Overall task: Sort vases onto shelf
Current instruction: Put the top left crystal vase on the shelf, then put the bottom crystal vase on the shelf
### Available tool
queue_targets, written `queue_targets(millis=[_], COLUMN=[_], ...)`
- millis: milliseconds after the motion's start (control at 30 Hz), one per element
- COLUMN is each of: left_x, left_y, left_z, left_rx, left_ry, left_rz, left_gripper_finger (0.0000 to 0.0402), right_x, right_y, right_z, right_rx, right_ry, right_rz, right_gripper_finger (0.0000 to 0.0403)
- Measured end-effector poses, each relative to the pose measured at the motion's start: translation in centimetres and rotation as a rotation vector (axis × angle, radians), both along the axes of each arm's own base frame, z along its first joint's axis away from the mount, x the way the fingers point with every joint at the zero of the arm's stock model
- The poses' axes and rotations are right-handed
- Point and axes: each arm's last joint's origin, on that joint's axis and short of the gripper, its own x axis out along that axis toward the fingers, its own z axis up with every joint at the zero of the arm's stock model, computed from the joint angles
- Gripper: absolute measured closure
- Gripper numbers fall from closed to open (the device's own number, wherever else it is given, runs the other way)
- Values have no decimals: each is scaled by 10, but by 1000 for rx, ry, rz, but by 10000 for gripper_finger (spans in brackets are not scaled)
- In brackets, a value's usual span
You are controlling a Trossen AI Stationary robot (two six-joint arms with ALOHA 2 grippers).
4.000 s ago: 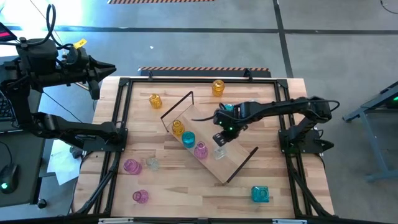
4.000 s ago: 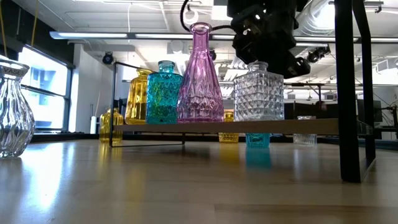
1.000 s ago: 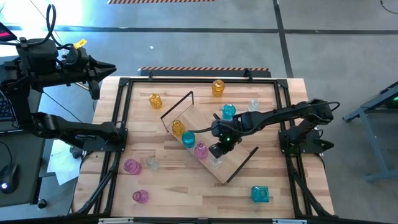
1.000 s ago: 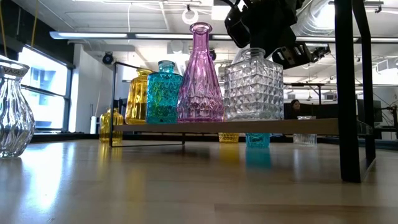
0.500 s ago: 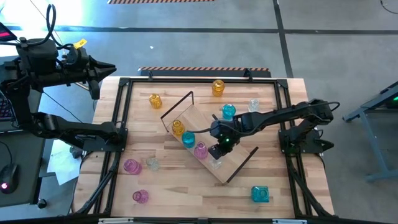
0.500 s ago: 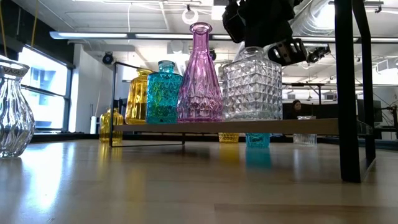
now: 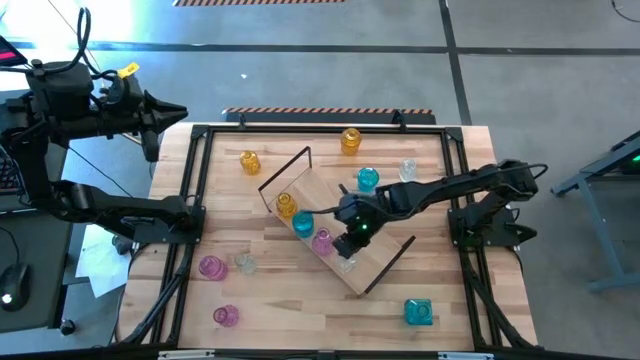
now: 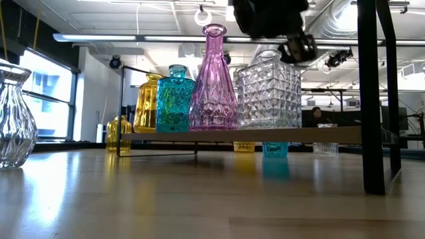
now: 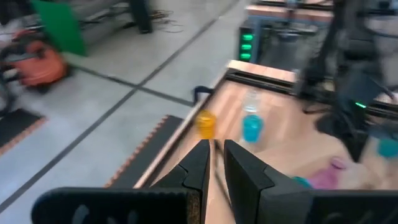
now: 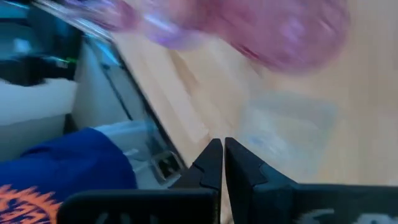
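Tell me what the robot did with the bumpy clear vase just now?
The right hand slid the clear vase along the shelf until it stood next to the pink vase. Now that hand is shut and lifting off the top of it. The yellow vase and the teal vase stayed put, and the left hand never left its spot beside the table.
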Motion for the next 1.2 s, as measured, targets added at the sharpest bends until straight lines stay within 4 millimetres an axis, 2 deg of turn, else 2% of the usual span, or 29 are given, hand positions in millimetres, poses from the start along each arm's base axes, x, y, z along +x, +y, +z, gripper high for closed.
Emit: queue_targets(millis=[133,333,400,500,600,733,900,1067,1200], left_x=[2,7,12,19,24,33,48,68,93], left_y=[-3,0,1,2,5,10,8,0,-13], left_z=[-2,-12,-15,-28,-52,-93,-136,-161,-176], left_rx=[-38,-91,-135,-246,-335,-434,-495,-588,-603], left_ry=[9,124,109,101,176,188,51,-107,-139], left_rz=[-118,-139,-166,-219,-196,-151,-178,-237,-282], left_gripper_finger=[364,364,364,364,364,366,377,395,400], right_x=[4,6,3,-7,-18,-33,-52,-64,-68], right_y=[-7,-17,-20,-25,-29,-36,-48,-61,-70], right_z=[34,100,118,146,164,181,186,183,181], right_rx=[-110,-383,-472,-602,-721,-822,-851,-876,-894], right_ry=[-149,-325,-341,-349,-317,-250,-107,20,68], right_rz=[-39,-78,-99,-145,-181,-199,-177,-142,-88], right_gripper_finger=[403,403,403,403,403,403,403,403,403])
